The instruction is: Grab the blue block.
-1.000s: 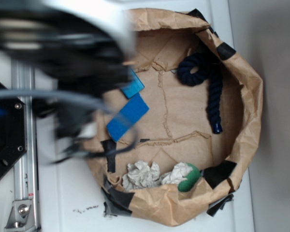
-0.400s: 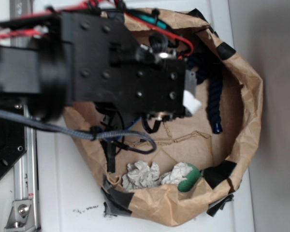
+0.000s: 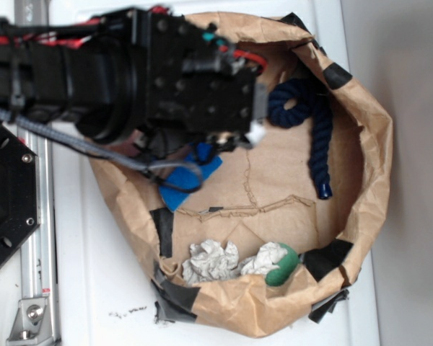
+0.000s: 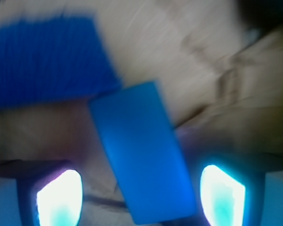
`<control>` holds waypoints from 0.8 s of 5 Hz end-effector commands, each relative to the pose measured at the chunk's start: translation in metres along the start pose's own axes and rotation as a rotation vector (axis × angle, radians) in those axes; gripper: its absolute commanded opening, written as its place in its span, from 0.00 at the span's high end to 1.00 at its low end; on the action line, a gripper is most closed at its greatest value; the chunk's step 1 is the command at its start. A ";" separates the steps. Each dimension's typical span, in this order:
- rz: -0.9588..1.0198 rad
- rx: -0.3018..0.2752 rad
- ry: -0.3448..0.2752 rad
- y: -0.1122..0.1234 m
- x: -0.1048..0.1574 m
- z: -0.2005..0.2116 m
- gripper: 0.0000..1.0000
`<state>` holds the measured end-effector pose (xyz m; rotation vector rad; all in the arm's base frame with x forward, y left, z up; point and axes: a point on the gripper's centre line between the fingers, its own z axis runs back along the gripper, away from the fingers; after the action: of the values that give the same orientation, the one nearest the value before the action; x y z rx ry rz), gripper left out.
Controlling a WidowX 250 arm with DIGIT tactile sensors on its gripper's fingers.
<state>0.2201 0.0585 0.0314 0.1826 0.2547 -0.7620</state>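
In the blurred wrist view, the blue sponge-like piece lies upper left, outside the gripper (image 4: 140,195), its long axis roughly crosswise. The spread jaws instead seem to straddle the blue block (image 4: 139,155), running lengthwise between them.

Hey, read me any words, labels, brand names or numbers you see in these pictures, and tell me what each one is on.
None can be read in either view.
The paper bag, the blue sponge-like piece and the lighter blue block show plain surfaces.
The small dark specks on the white table are too small to tell whether they are writing.
The wrist view is motion-blurred; the open tool shows only glare.
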 end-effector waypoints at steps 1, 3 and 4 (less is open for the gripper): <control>-0.026 0.067 0.000 -0.007 -0.008 0.002 0.00; 0.045 0.028 -0.012 -0.001 0.013 -0.028 0.00; 0.145 0.010 -0.068 -0.001 0.013 -0.028 1.00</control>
<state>0.2202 0.0576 0.0077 0.1792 0.2218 -0.6931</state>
